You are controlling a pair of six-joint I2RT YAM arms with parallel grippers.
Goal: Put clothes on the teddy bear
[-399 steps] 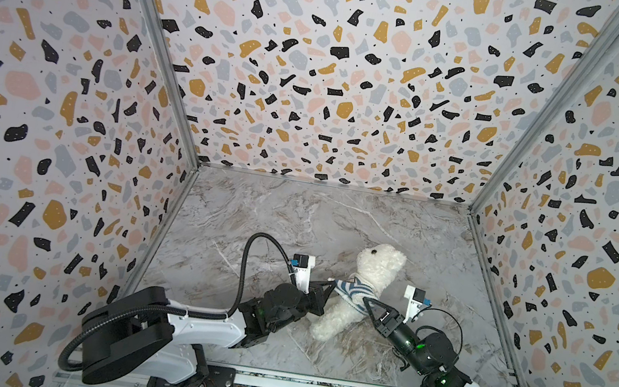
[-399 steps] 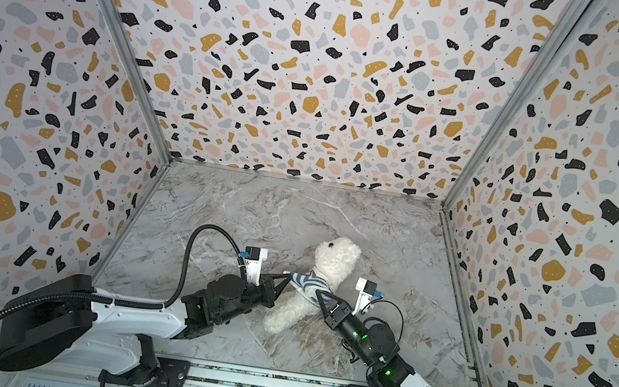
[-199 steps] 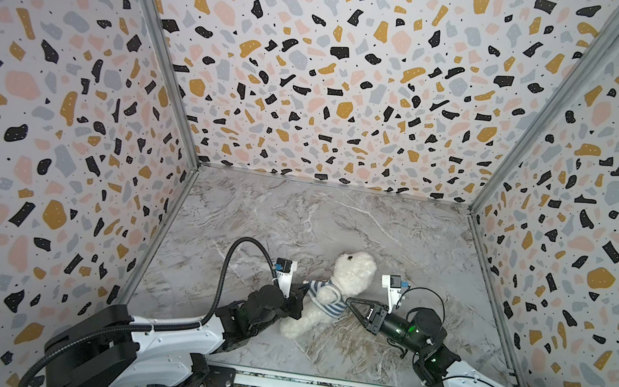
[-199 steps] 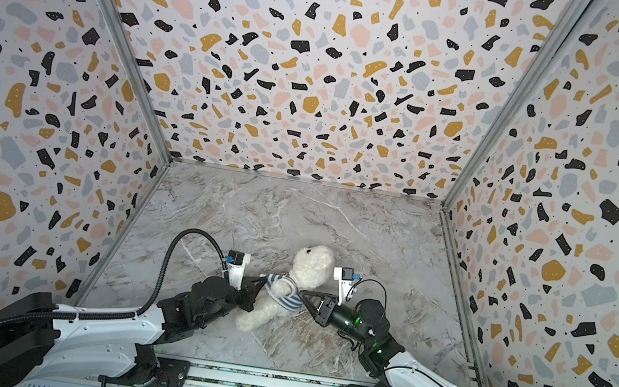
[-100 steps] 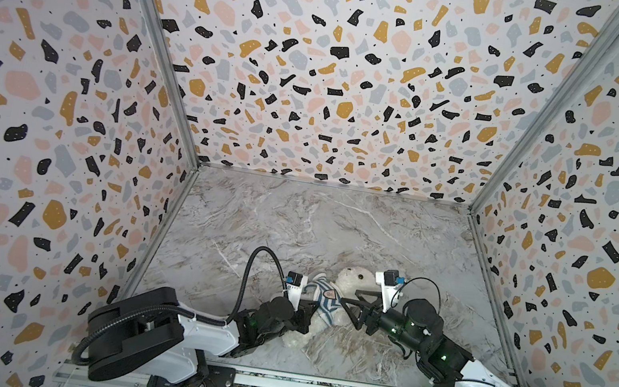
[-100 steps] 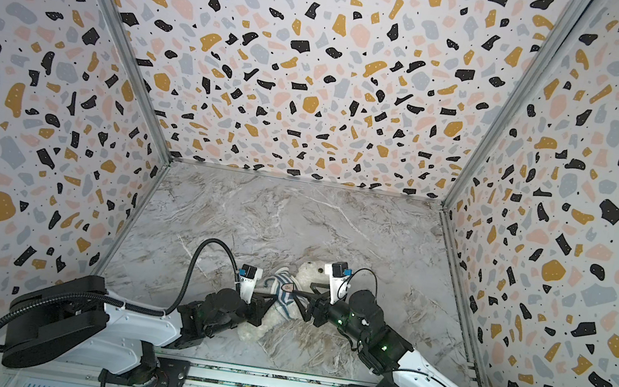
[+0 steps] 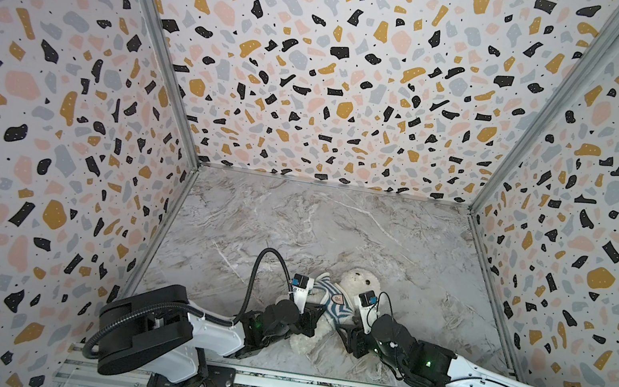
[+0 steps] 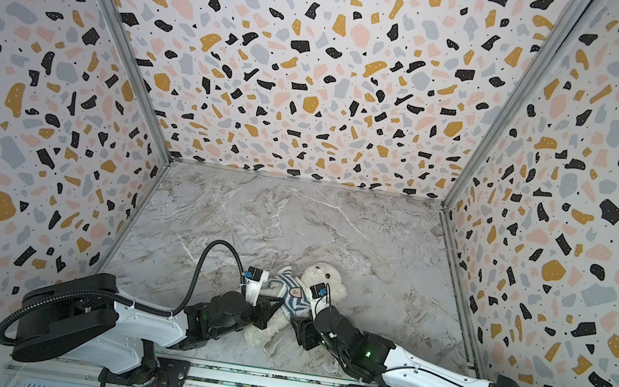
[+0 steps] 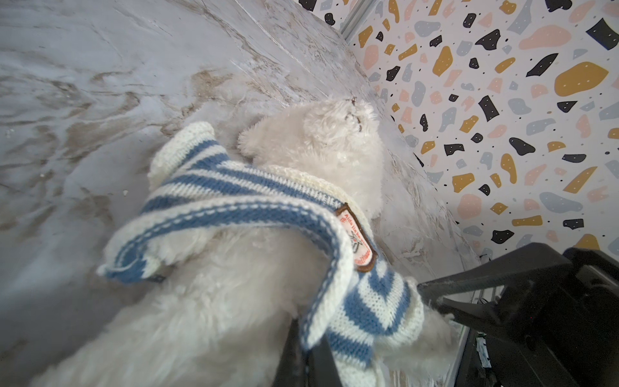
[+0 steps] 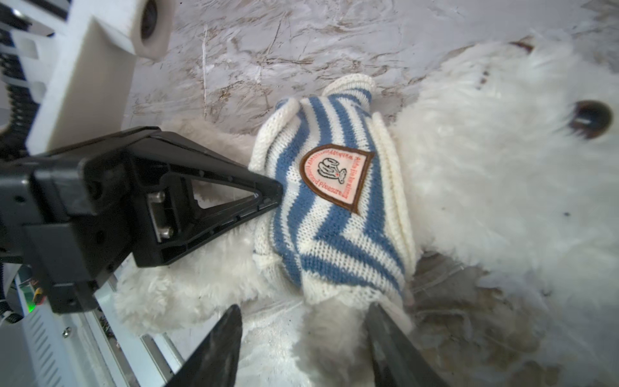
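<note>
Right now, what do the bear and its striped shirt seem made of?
The teddy bear: white plush, matte fluffy pile, probably synthetic. The striped shirt: knitted yarn, blue and cream, stitch loops visible. Its badge: seemingly fabric patch, brown stitched border.

Left hand (image 8: 277,304) and right hand (image 8: 298,326) flank the teddy bear (image 8: 322,280); floor (image 8: 295,217) beyond lies open.

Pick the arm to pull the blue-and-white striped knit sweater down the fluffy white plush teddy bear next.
Left, likely: the left tool is shut on the sweater hem and can just pull; the right tool is open over the teddy bear, gripping nothing.
</note>
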